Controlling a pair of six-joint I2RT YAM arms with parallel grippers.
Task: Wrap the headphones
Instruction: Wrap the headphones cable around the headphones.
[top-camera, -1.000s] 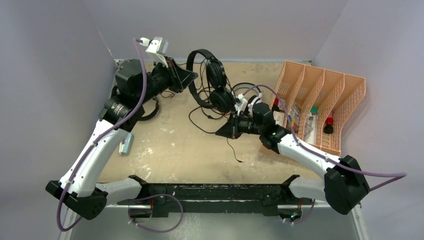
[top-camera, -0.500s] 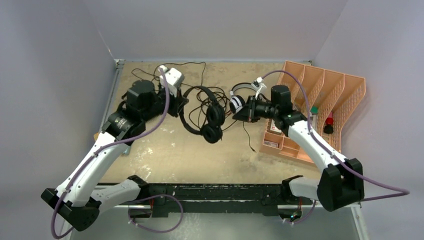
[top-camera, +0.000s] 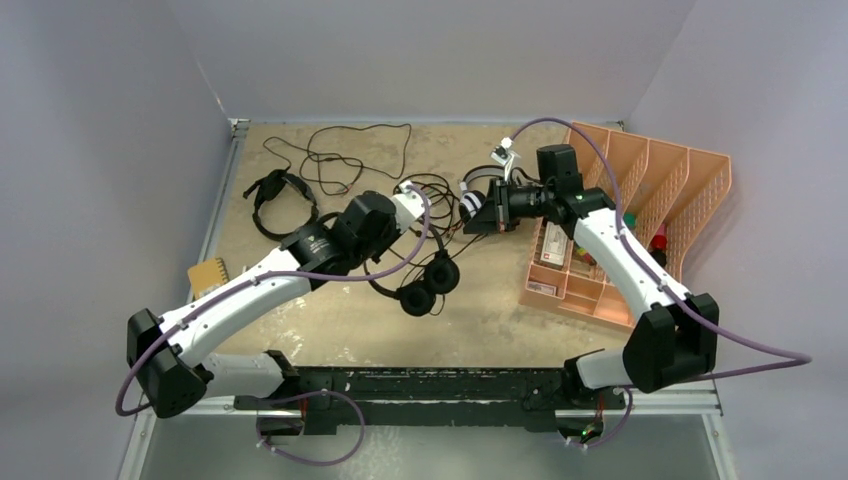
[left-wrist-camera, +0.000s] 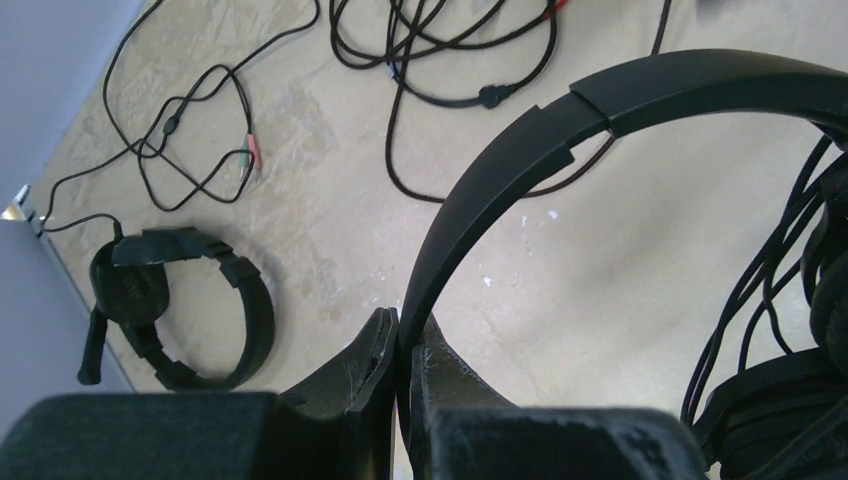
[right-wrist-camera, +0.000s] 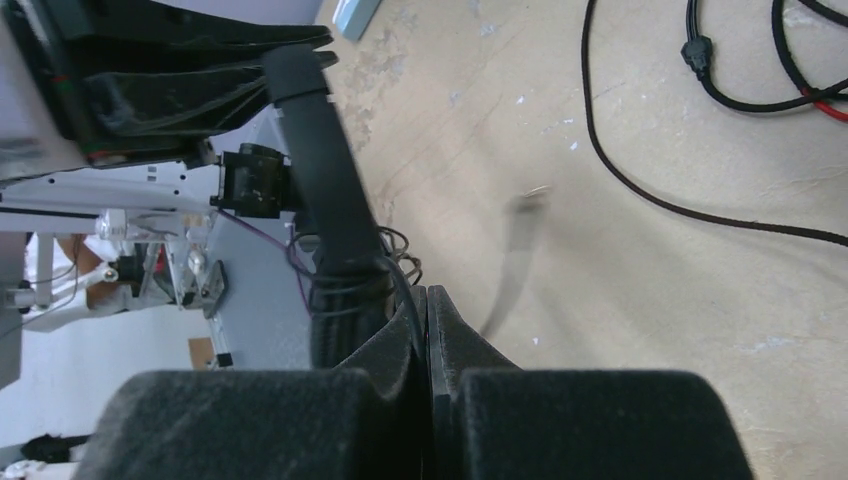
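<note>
My left gripper (top-camera: 392, 243) is shut on the headband of the larger black headphones (top-camera: 428, 285), whose ear cups hang toward the table's front middle. In the left wrist view the jaws (left-wrist-camera: 405, 345) pinch that headband (left-wrist-camera: 620, 95). My right gripper (top-camera: 470, 222) is shut on these headphones' thin black cable (right-wrist-camera: 408, 290), which is wound several times round the headband (right-wrist-camera: 320, 170). The white-and-black headphones (top-camera: 472, 203) lie just behind the right gripper. The small black headphones (top-camera: 280, 200) lie at the back left and also show in the left wrist view (left-wrist-camera: 180, 310).
An orange divided organizer (top-camera: 650, 190) with small items stands at the right. Loose black cable (top-camera: 340, 150) lies at the back, with more coils (left-wrist-camera: 440, 50) near the middle. A tan card (top-camera: 208, 273) lies by the left edge.
My left arm has come down, lowering the larger black headphones toward the table. The right gripper has pulled back toward the far right with the cable.
</note>
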